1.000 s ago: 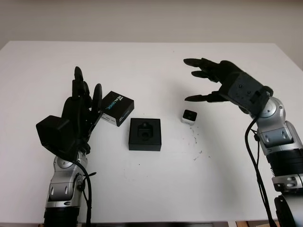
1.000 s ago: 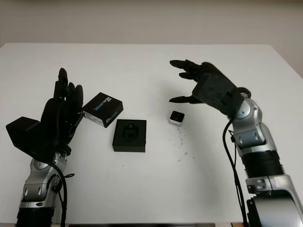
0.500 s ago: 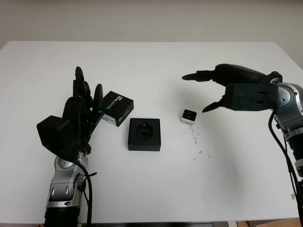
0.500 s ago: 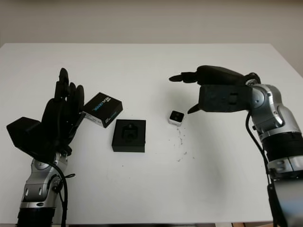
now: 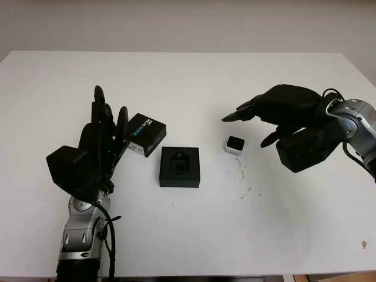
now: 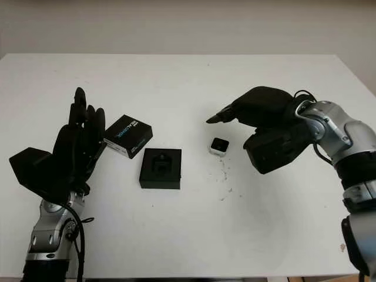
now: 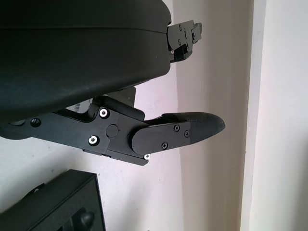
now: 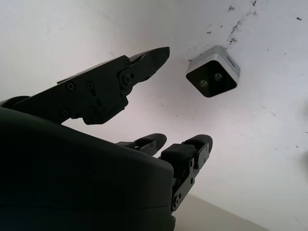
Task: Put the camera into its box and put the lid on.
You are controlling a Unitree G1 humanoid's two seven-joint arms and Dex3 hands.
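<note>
Lying on the white surface, the small silver-and-black camera is seen just to the right of its open black box, apart from it and not yet picked up. The box is seen in the middle of the surface with its moulded black insert showing and nothing seated in it. The lid, black with a printed label, is seen tilted just beyond the box's far left corner, apart from it. By this showing, nothing of the task is judged done: the camera is still to be grasped and set into the box, and the lid is still to be put on.

The right hand is held above the surface just beside the camera, on its right and far side, open and holding nothing; its fingertips are pointed toward the camera without touching it. The left hand is raised at the left of the surface, close beside the lid, open and holding nothing.
</note>
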